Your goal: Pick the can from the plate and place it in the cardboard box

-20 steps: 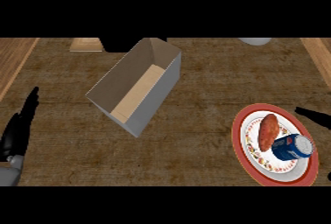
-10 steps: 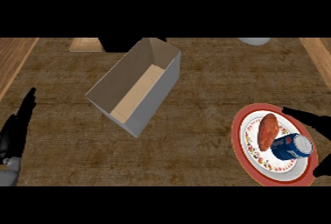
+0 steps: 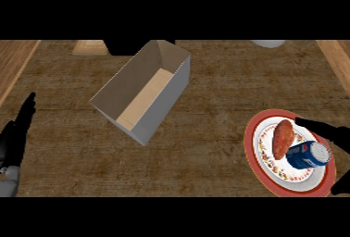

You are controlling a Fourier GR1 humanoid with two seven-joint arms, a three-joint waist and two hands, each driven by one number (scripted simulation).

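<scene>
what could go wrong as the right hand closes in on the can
The can lies on the plate right against a reddish-brown food item, so the right hand, whose fingers are coming in from the plate's far right, may nudge that food or roll the can instead of gripping it. The cardboard box sits well to the left and at an angle, so the carry across could end off its opening.

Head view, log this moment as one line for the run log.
phase: reaching | can: on plate, beside brown food | right hand: open, at can | left hand: resting | cardboard box: empty
</scene>
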